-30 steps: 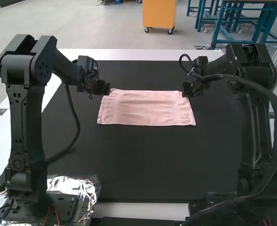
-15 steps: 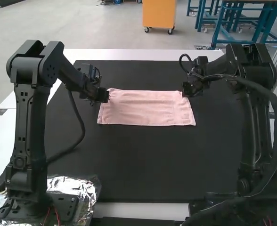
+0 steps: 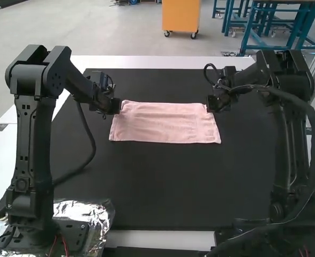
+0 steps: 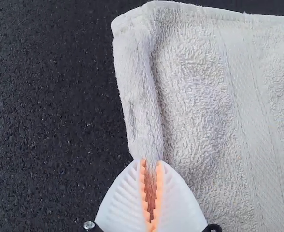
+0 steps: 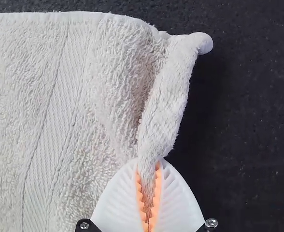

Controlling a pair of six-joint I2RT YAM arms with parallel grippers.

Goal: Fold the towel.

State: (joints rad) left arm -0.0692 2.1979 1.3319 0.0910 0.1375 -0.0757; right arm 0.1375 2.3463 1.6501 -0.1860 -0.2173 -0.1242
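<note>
From where I stand, the towel point(image 3: 165, 123) lies spread in a wide strip across the black mat point(image 3: 163, 182), between the two arms; how many layers it has, I can't tell. The left gripper point(image 3: 113, 107) and right gripper point(image 3: 213, 104) sit at its far corners, their dark bodies hiding the fingertips from up high. Close up, in each wrist view, the ribbed fingers are clamped on a ridge of cloth along a side edge — the pinched bit mostly buried between orange pads point(image 4: 160, 193). The rest of the towel runs out of both close views.
</note>
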